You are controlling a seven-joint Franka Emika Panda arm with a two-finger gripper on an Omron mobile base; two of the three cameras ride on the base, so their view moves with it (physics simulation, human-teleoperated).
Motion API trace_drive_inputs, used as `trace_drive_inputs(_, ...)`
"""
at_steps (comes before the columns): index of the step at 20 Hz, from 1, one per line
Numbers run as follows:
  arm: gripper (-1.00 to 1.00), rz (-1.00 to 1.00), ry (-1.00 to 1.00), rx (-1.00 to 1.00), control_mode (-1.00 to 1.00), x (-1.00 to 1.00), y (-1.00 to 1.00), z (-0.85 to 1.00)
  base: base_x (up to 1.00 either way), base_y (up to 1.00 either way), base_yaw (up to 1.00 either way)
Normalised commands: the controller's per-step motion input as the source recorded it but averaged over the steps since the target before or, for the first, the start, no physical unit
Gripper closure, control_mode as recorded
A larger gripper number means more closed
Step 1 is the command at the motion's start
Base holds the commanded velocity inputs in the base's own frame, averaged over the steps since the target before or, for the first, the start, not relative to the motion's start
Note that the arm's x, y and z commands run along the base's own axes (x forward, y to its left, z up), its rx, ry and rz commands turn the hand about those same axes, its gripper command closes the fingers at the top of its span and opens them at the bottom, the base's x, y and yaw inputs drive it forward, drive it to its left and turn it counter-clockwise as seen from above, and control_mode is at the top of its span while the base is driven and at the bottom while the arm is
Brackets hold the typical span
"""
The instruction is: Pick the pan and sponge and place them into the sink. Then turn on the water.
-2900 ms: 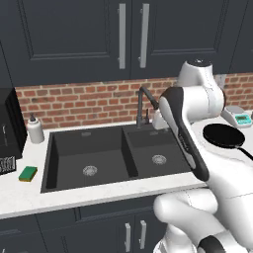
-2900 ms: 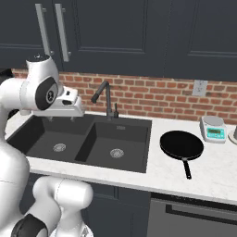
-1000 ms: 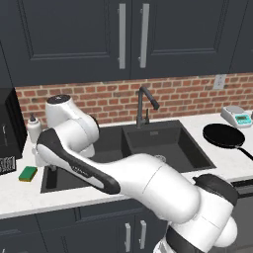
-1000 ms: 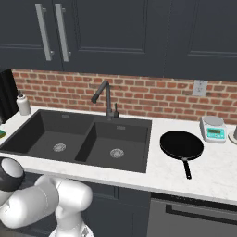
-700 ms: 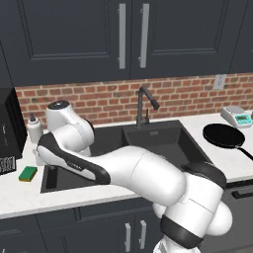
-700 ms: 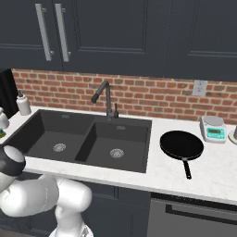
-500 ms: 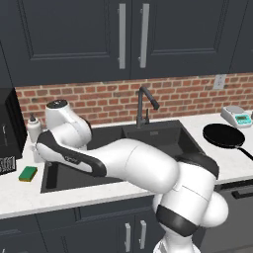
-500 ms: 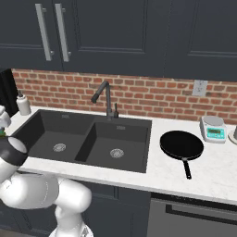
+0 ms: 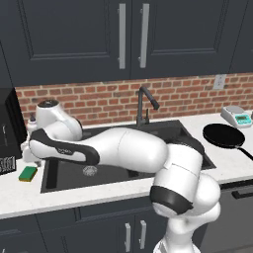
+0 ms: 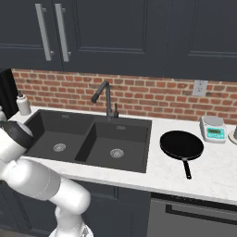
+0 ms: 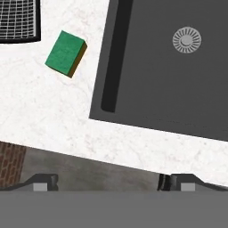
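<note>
The white Franka arm sweeps low and far across the middle of the left base view, its thick upper link stretching from the base at lower right to an elbow at centre left, where a dark-banded joint folds back on itself. In the right base view, the arm bulks at the lower left edge. In the hand view, the gripper [image 11: 107,180] stands with jaws wide apart, its two dark fingertips [image 11: 42,180] at the bottom corners, holding nothing.

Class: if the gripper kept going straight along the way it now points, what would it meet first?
Most likely the white countertop beside the sink, not the sponge, which lies off to one side; depth is hard to judge.
</note>
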Motion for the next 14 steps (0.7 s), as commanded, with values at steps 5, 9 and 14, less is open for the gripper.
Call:
trace_drive_inputs(5, -1.0, -0.01, 0.0, 0.01, -1.0, 0.08, 0.11, -0.16, 0.0, 0.0, 0.0)
trace_drive_inputs(9, -1.0, -0.09, 0.0, 0.04, -1.0, 0.09, 0.02, -0.05, 0.0, 0.0, 0.0)
trace_drive_inputs(14, -1.0, -0.16, 0.0, 0.05, -1.0, 0.01, 0.09, -0.05, 0.0, 0.0, 0.0)
